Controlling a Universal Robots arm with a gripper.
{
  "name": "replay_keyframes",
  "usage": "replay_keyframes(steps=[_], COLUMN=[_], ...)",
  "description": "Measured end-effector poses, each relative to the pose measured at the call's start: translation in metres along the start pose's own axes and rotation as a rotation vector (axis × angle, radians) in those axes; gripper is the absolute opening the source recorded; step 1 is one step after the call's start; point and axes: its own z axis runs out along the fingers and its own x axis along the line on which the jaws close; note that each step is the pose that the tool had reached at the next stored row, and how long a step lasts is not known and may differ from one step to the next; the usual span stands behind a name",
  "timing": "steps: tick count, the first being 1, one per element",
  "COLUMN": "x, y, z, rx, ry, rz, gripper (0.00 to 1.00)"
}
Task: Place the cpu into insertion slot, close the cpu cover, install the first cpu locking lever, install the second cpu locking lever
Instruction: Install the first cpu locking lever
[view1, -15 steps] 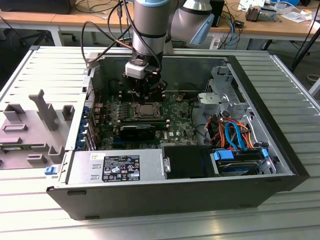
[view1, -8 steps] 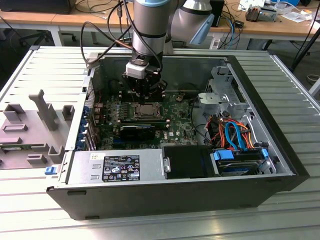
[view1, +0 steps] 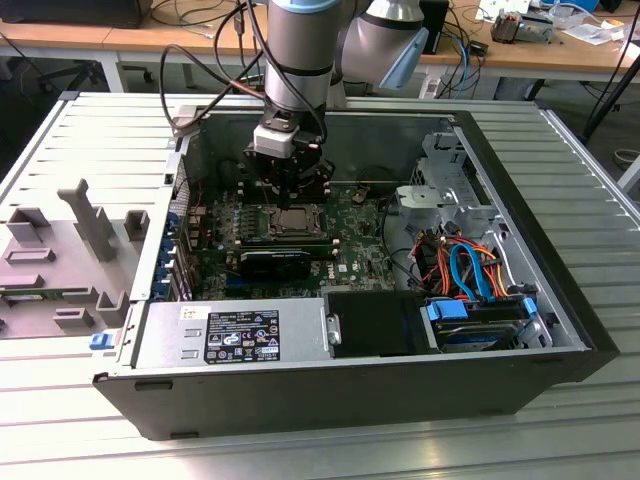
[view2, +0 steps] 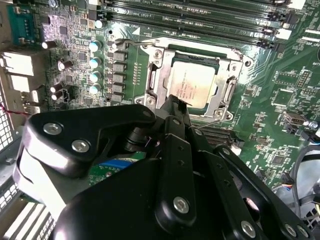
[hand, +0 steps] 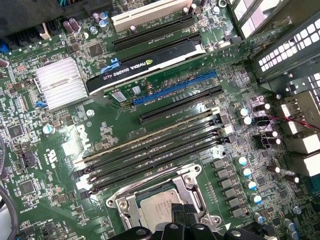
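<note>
The cpu (view2: 194, 82) lies flat in the insertion slot (view2: 159, 75) on the green board, its dull silver top facing up. The silver cpu cover (view2: 227, 92) lies down around it as a frame, with the chip showing through its window. A thin wire lever (view2: 131, 42) runs along one side of the socket and another wire end (view2: 216, 120) shows at the opposite corner. My gripper (view2: 176, 102) is shut with nothing in it, its tips at the socket's edge beside the cpu (hand: 156, 210). In the exterior view the gripper (view1: 290, 185) hangs just above the socket (view1: 296, 220).
The long memory slots (hand: 150, 150) run beside the socket, with a black expansion card (hand: 150, 62) and a finned heatsink (hand: 57, 82) beyond. The power supply (view1: 230, 335), a drive cage with cables (view1: 470, 270) and the case walls (view1: 520, 200) hem the board in.
</note>
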Motion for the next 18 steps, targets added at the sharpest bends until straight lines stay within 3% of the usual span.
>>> replay_keyframes(steps=[18], x=[0.0], y=[0.0], z=[0.0], rx=[-0.003], ry=[0.0015], rz=[-0.046], gripper=[0.11])
